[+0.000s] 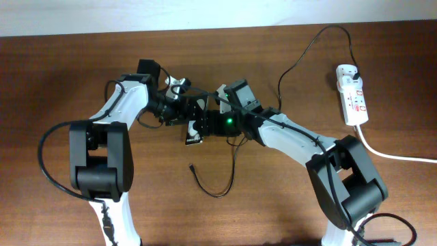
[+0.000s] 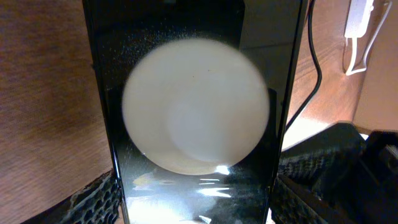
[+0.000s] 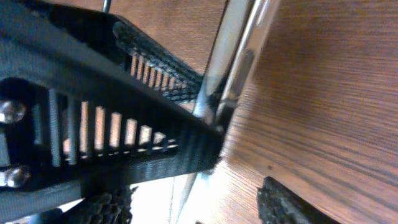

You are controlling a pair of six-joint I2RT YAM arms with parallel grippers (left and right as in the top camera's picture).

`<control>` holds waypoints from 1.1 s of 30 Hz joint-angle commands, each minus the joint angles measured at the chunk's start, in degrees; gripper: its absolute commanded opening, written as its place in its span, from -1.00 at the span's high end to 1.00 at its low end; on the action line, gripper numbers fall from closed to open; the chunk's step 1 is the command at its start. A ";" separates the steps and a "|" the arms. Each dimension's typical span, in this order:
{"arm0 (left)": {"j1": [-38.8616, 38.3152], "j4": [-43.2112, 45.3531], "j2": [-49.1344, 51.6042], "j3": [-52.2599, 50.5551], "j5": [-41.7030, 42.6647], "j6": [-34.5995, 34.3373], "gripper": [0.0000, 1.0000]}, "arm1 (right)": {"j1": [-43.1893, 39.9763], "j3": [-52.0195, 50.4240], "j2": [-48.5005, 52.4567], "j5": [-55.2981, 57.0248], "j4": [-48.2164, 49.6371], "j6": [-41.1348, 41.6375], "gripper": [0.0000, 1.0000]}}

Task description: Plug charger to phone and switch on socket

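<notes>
1. Step in hand, as judged: steadying the phone ahead of plugging. Charger not yet in, socket switches untouched.
2. Phone: mid-table, between the two grippers. Glossy face turned to the left wrist view, carrying one large round white reflection. Lifted or resting: cannot tell.
3. Left gripper: closed across the phone's long edges, ribbed pads against both sides.
4. Right gripper: jaws parted, nothing gripped. Both fingers clear of the phone, one on each side of it.
5. Charger: connector tip loose on the table just near of the phone. Cable loops nearward, then runs far and right to the plug seated at the far end of the socket.
6. Next move, as judged: right gripper closed on the phone and left gripper off it. Plugging later calls for a fine pinch and alignment with the port, which is not visible.
7. Socket: far right, well apart from both grippers. White cord trails off to the right.
8. In the way: cable slack under the right arm, likely to snag. Crowded wrists around the phone.
</notes>
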 commanded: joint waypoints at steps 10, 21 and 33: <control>-0.17 -0.33 -2.56 0.07 2.49 1.36 -0.38 | 2.84 0.70 0.96 6.93 2.93 4.13 0.04; -0.17 -0.33 -2.56 0.07 2.58 1.36 -0.41 | 3.63 0.70 2.60 6.91 4.66 5.57 0.48; -0.17 -0.63 -2.56 0.07 2.60 1.36 -0.49 | 3.17 0.72 2.51 5.11 4.46 5.53 0.92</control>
